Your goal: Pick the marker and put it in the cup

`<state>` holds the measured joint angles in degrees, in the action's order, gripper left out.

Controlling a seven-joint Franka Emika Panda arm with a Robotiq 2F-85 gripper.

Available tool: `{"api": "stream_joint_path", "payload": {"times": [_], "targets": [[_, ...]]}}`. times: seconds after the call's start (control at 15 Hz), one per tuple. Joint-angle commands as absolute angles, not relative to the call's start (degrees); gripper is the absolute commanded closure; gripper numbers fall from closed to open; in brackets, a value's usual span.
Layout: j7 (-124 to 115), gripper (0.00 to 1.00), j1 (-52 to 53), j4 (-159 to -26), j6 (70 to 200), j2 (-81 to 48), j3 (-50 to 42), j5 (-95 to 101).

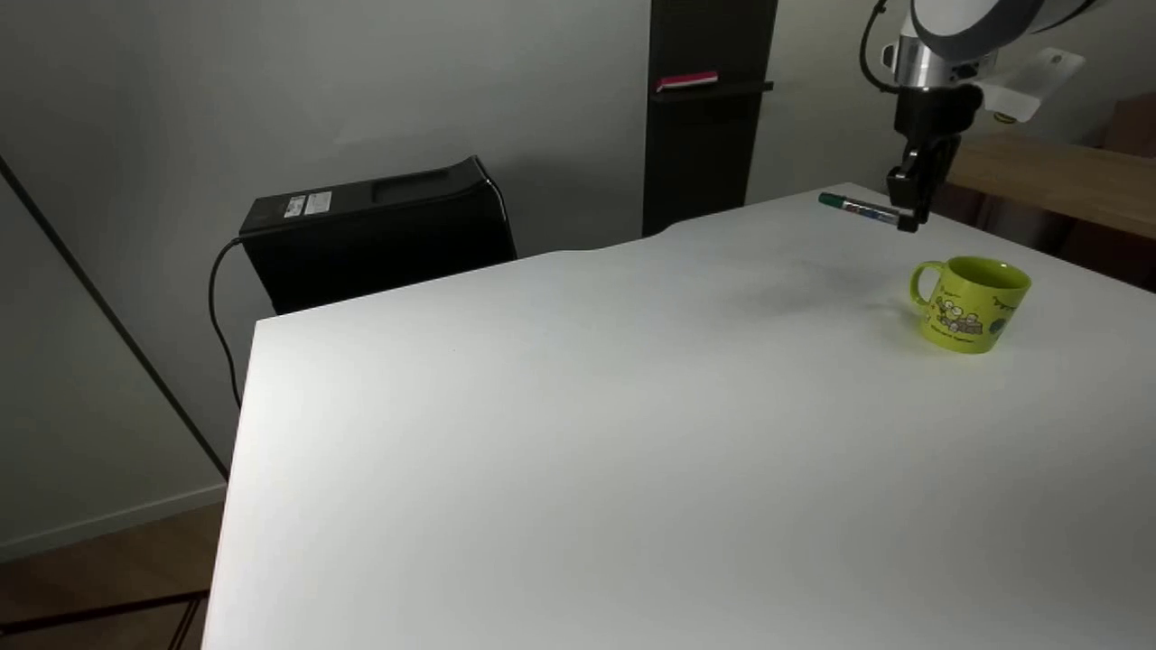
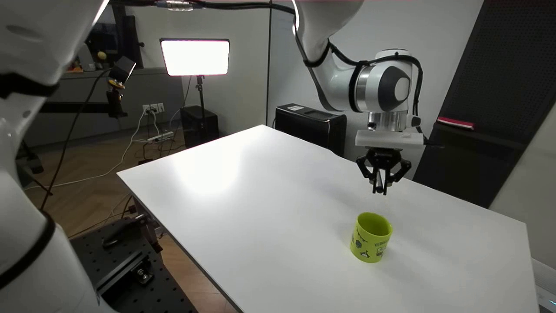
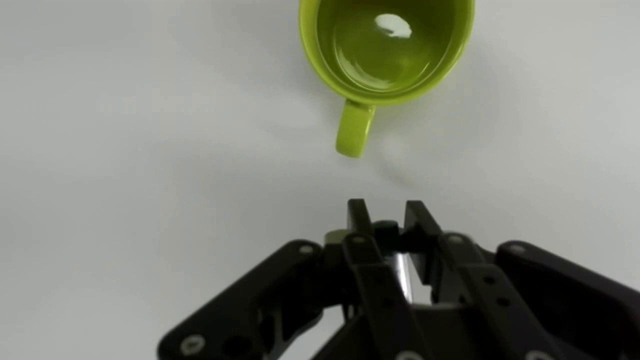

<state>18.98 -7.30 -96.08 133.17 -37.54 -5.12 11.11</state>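
Observation:
The marker [image 1: 862,209] is thin, with a dark green end and a pale printed body. My gripper [image 1: 908,217] is shut on it near one end and holds it above the table, nearly level with a slight tilt. In an exterior view the marker [image 2: 379,184] shows end-on between the fingertips [image 2: 379,189]. In the wrist view the marker [image 3: 403,275] lies between the fingers [image 3: 387,225], partly hidden by them. The lime-green cup [image 1: 966,307] stands upright on the table, also seen in an exterior view [image 2: 369,239]. In the wrist view the cup [image 3: 385,55] is ahead of the fingertips, its handle towards them.
The white table [image 1: 578,433] carries the cup, and its far edge lies behind the gripper. A black box-like unit [image 1: 379,235] stands beyond the table edge. A lit lamp panel [image 2: 195,57] stands behind the table. A dark panel with a ledge [image 2: 491,100] stands at the wall.

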Motion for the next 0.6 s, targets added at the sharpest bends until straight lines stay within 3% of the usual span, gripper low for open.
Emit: {"api": "stream_joint_path", "payload": {"times": [0.0,0.53], "targets": [[15.34,0.94,-7.45,-99.14,125.89,-30.30,-6.94,11.89],[16.85,0.94,-13.94,-99.84,98.15,-18.81,-8.13,2.77]]}}
